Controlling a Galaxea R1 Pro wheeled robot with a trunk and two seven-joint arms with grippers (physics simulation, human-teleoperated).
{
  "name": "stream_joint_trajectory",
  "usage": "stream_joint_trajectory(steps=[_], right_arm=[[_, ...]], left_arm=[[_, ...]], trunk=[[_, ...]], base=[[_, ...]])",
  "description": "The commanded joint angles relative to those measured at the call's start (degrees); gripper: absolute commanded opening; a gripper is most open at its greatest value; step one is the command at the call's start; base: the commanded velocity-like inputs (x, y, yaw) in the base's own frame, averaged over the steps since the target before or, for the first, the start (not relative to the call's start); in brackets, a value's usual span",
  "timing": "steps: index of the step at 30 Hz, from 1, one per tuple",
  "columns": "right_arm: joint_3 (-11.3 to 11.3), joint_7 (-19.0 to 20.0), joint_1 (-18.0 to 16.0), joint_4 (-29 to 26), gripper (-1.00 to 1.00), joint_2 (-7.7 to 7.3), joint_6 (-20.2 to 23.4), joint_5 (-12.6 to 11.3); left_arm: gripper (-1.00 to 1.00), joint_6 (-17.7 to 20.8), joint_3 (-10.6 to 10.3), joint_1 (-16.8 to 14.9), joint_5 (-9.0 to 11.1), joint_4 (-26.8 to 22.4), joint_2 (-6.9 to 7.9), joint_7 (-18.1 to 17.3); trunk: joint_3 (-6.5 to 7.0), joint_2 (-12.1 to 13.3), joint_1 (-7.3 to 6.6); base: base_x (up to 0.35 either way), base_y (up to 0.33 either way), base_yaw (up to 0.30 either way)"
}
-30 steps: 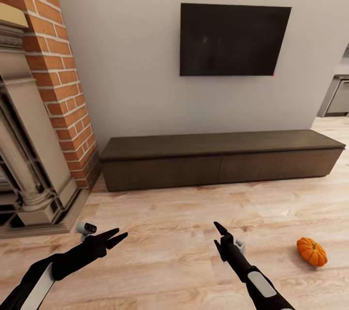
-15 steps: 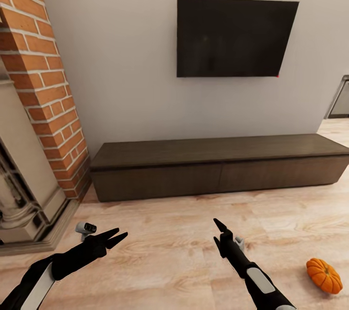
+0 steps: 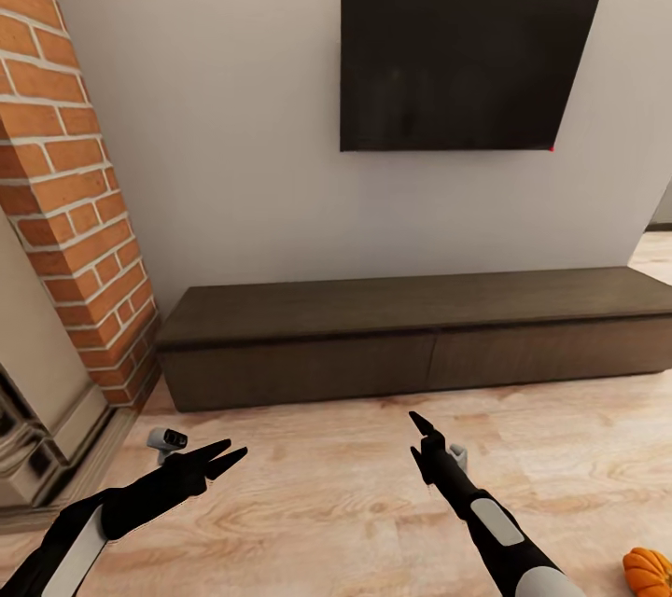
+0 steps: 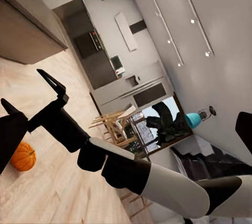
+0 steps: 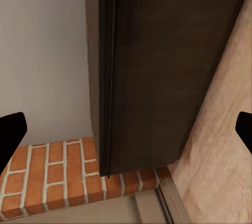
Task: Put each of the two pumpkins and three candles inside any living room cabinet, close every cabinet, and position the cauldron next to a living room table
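Note:
The long, low dark-brown cabinet (image 3: 411,336) stands against the white wall ahead, with both drawer fronts shut. One orange pumpkin (image 3: 651,572) lies on the wooden floor at the far right, cut by the picture's edge; the left wrist view has the pumpkin (image 4: 23,156) beside my right arm. My left gripper (image 3: 224,459) hovers open and empty over the floor, well short of the cabinet. The right gripper (image 3: 417,437) is also open and empty, left of the pumpkin. The right wrist view looks at the cabinet's end (image 5: 168,66) between spread fingertips (image 5: 11,132). Candles, cauldron and table are out of view.
A brick fireplace column (image 3: 65,168) with a stone surround (image 3: 37,429) stands at the left, close to the cabinet's left end. A dark television (image 3: 457,65) hangs on the wall above. Wooden floor (image 3: 327,504) lies between me and the cabinet.
The whole view has shifted: the cabinet looks nearer and the pumpkin has slid toward the picture's bottom right corner. Both arms hold the same pose.

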Motion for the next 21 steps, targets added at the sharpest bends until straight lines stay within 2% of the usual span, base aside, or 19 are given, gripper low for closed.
stream_joint_trajectory(steps=[1,21], right_arm=[[-0.3,0.0,0.0,0.0,1.00,0.03,0.5,-0.5],[-0.3,0.1,0.0,0.0,1.00,0.06,0.4,0.1]], left_arm=[[1.00,0.6,0.0,0.0,0.2,0.0,0.02,-0.1],[1.00,0.6,0.1,0.0,0.3,0.0,0.01,-0.3]], trunk=[[-0.06,0.0,0.02],[-0.06,0.0,0.02]], base=[[0.324,0.000,0.000],[0.325,0.000,0.000]])
